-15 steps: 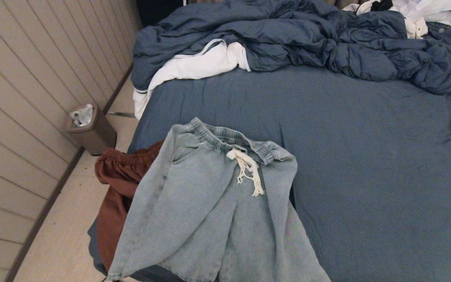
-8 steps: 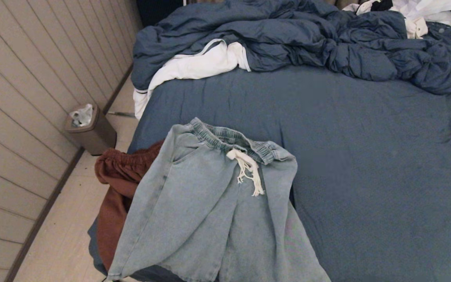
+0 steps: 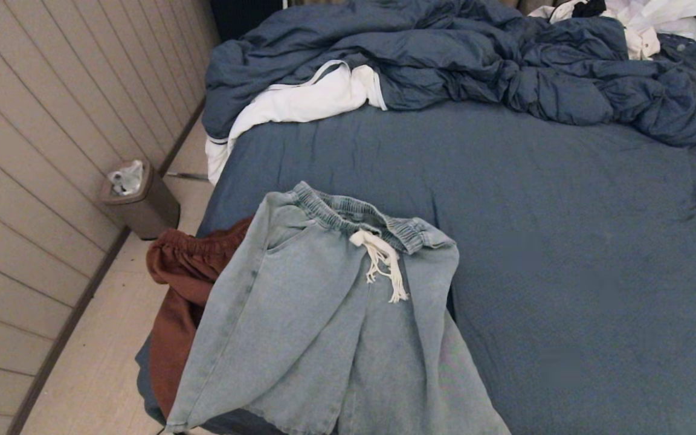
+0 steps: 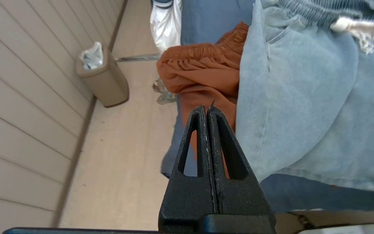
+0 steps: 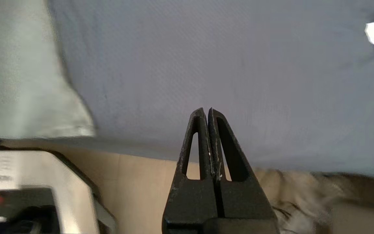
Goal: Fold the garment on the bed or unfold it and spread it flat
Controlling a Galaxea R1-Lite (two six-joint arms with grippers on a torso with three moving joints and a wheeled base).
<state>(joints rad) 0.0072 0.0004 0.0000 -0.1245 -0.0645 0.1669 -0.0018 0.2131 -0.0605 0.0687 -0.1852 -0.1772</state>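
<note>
Pale denim shorts (image 3: 330, 320) with a white drawstring (image 3: 381, 260) lie spread at the bed's (image 3: 565, 241) near left corner, waistband toward the rumpled duvet (image 3: 475, 60), partly covering a rust-brown garment (image 3: 182, 290) that hangs over the bed's left edge. The left pincer (image 4: 207, 109) hangs closed and empty off that corner, above the floor. The right pincer (image 5: 205, 111), likewise closed and empty, sits at the bed's near edge, right of the shorts.

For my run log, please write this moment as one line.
left gripper: shut, empty, beside the bed | right gripper: shut, empty, at bed edge | denim shorts: spread, unfolded, over rust garment
</note>
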